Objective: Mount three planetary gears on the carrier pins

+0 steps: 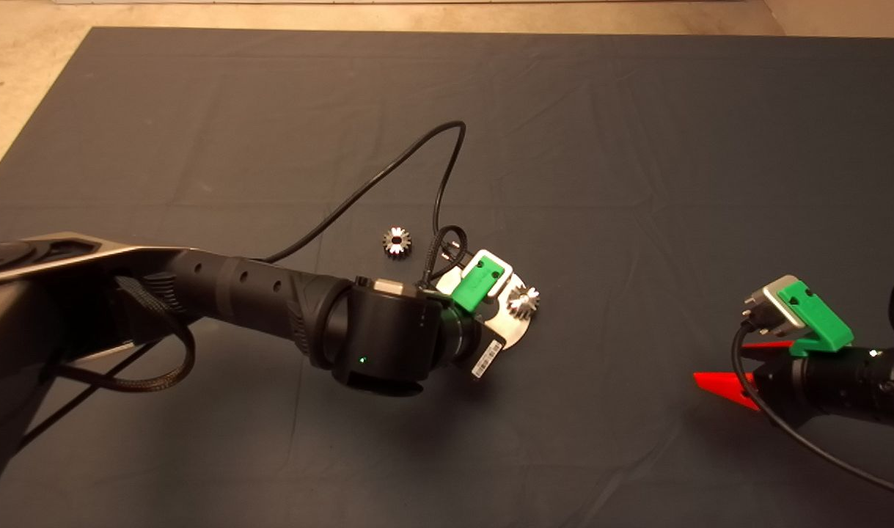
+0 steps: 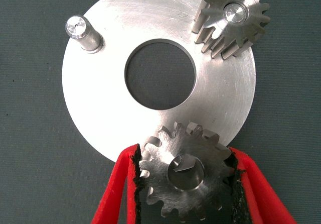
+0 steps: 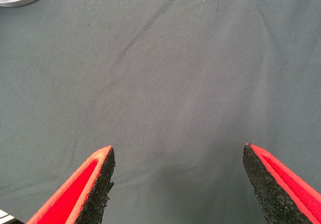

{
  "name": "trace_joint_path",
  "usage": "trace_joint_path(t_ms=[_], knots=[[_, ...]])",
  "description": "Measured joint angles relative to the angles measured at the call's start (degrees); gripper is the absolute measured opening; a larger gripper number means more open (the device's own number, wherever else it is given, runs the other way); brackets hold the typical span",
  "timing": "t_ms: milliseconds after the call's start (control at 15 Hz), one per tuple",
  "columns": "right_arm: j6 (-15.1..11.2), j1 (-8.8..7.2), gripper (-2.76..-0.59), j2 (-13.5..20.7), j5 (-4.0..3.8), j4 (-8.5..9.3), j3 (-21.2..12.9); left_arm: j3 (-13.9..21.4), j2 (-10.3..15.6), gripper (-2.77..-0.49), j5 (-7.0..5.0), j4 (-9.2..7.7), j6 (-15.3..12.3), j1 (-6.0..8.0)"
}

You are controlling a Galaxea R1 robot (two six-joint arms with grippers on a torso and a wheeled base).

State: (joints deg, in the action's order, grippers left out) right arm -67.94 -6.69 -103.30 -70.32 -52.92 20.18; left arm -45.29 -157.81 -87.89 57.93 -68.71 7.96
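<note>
Silver teeth catch our eye first on the loose gear (image 1: 396, 241), which lies on the dark mat (image 1: 637, 147) just left of the disc (image 2: 100, 113), untouched. Next we meet our left gripper (image 2: 186, 184) over the disc's near edge, its red fingers (image 2: 116, 194) clamped on a second gear (image 2: 184, 176); through that gear's bore we glimpse a pin top, off-centre, so we judge it is not yet seated. One bare pin (image 2: 83, 33) stands free, and a third gear (image 2: 231, 18) already sits on its pin. We judge the second gear is mid-install: the next move calls for centring the bore on the pin, then lowering and letting go. Far right, our right gripper (image 3: 178, 181) waits, fingers spread apart above bare mat.
</note>
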Motion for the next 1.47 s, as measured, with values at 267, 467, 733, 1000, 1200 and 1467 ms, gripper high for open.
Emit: trace_joint_path(t_ms=[267, 467, 733, 1000, 1200, 1467], knots=[[0.0, -0.02, -1.47, 0.0, 0.0, 0.0, 0.0, 0.0, 0.0, -2.45, -0.02, 0.0, -0.1, -0.02], [0.0, -0.02, -1.47, 0.0, 0.0, 0.0, 0.0, 0.0, 0.0, -2.45, -0.02, 0.01, -0.4, -0.05], [0.0, -0.05, -1.47, 0.0, -0.02, 0.0, 0.0, -0.1, -0.3, -2.45, -0.02, 0.09, -0.5, -0.33], [0.6, -0.17, -1.47, 0.0, 0.02, 0.01, 0.0, -0.1, -0.5, -2.45, -0.06, 0.34, -0.5, -0.5], [0.8, -0.17, -1.47, 0.0, 0.02, 0.01, 0.0, -0.1, -0.5, -2.45, -0.09, 0.74, -0.5, -0.72], [0.8, -0.17, -1.47, 0.0, 0.02, 0.0, 0.0, -0.1, -0.5, -2.45, -0.09, 3.04, -0.5, -1.63]])
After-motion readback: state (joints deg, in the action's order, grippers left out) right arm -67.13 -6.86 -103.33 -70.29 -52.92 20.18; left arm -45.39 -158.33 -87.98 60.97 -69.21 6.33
